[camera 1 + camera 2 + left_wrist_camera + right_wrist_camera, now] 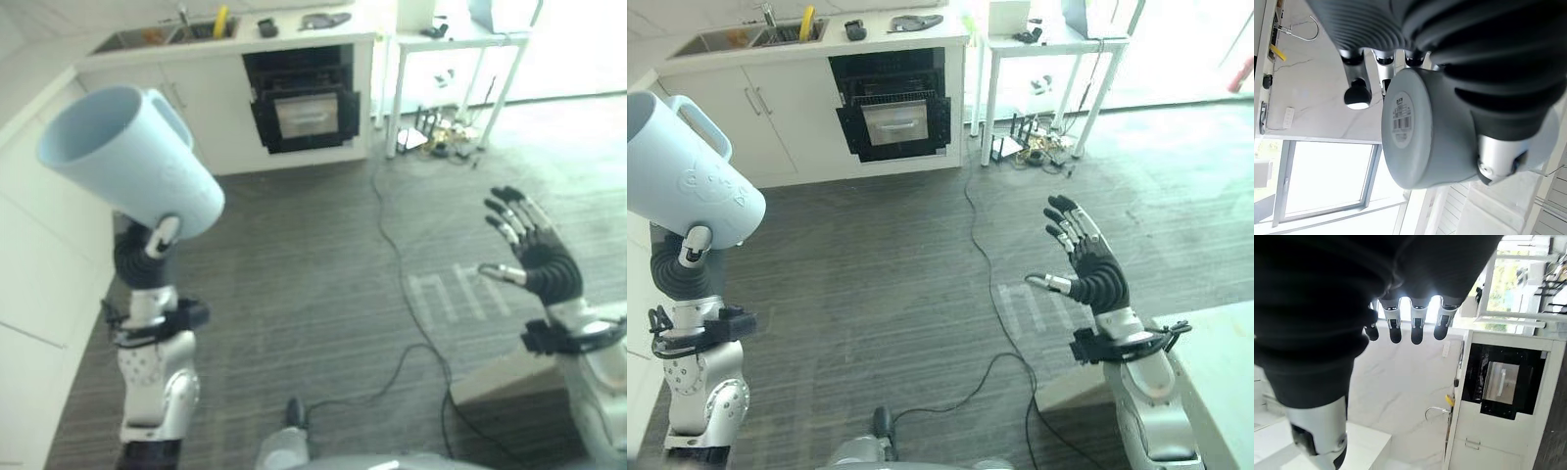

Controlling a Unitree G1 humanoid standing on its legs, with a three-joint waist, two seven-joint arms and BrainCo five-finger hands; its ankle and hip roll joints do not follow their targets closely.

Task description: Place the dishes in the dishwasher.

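My left hand (137, 262) is raised at the left, shut on a pale blue mug (132, 162) that tilts with its mouth up and to the left. In the left wrist view the mug's base (1405, 132) carries a barcode sticker, with my fingers (1356, 93) and thumb curled round its body. My right hand (544, 264) is held up at the right, open and holding nothing, its fingers (1415, 330) straight. The dark built-in dishwasher (892, 103) sits in the far counter, its door tipped partly open, well away from both hands.
The far counter (725, 54) has a sink, a yellow item and dark items on top. A white table (1048, 44) stands to its right, with cables beneath. White cabinets (39, 245) line the left side. A pale counter corner (1215, 362) sits at the lower right. Grey floor lies between.
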